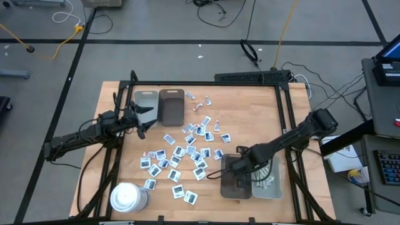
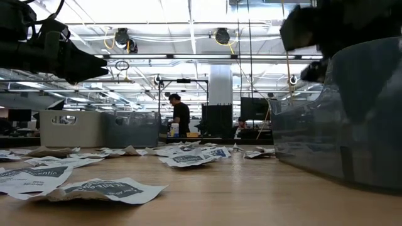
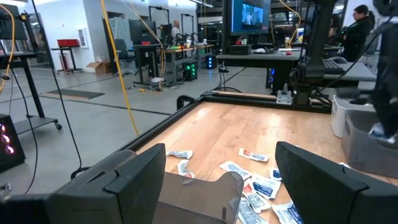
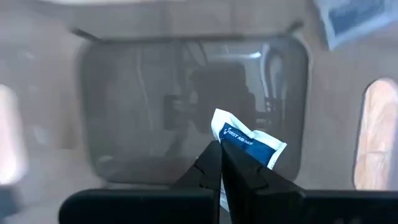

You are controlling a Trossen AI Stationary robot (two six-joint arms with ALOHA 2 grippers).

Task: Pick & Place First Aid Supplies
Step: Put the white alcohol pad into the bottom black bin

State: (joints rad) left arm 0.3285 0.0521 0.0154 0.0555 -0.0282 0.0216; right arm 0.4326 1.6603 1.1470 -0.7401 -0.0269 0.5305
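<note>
1. A white packet (image 4: 249, 144) with a dark-blue printed panel is pinched between the tips of the right gripper (image 4: 221, 157), whose fingers are closed tight on its lower edge; the packet stands tilted above the fingertips.
2. That packet hangs over the inside of a dark grey tray (image 4: 99, 112), whose smooth bottom fills the right wrist view. In the high view this tray (image 1: 236, 187) sits at about 5 o'clock on the table, with the right gripper (image 1: 240, 164) above it.
3. Just beside the dark tray, on its 3 o'clock side and touching it, is a lighter grey tray (image 1: 270, 181) holding some pale narrow strips (image 1: 265, 180).
4. The rest of the loose packets (image 1: 187, 153) are scattered over the middle of the wooden table (image 1: 250, 112), a spread running from about 12 o'clock down toward 7 o'clock; some overlap one another.
5. At roughly 11 o'clock stand two more trays side by side: a brown one (image 1: 171, 106) and a grey one (image 1: 145, 103) on its 9 o'clock side.
6. The left gripper (image 1: 139, 120) is held near those two trays at about 10 o'clock, its fingers (image 3: 130, 177) spread wide with nothing between them; past them the left wrist view shows the brown tray's rim (image 3: 211, 190) and a few packets (image 3: 258, 186).
7. A large white cylinder (image 1: 128, 197) stands at about 7 o'clock near the table's front edge.
8. In the low view a person (image 2: 181, 116) stands in the room far beyond the table.
</note>
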